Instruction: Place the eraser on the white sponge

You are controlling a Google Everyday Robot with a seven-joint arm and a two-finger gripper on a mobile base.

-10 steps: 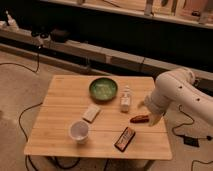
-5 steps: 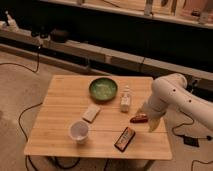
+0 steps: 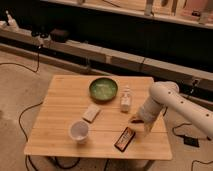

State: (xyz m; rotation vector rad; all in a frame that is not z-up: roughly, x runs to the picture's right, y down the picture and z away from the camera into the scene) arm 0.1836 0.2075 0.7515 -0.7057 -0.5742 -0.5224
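Note:
The eraser (image 3: pixel 125 138), a flat black bar with an orange-red edge and white markings, lies near the front right of the wooden table (image 3: pixel 60 110). The white sponge (image 3: pixel 91 112), a pale flat block, lies near the table's middle, left of the eraser. My gripper (image 3: pixel 146 125) hangs at the end of the white arm (image 3: pixel 165 100), low over the table's right side, just right of and above the eraser. A small reddish-brown oblong item (image 3: pixel 135 119) lies right beside the gripper.
A green bowl (image 3: pixel 103 89) stands at the back middle. A white bottle (image 3: pixel 125 99) stands right of it. A translucent cup (image 3: pixel 79 131) stands at the front left. Cables run over the floor around the table. A dark shelf runs behind.
The arm has swung left and down, bringing the gripper lower towards the table, closer to the eraser. The objects on the table have not moved.

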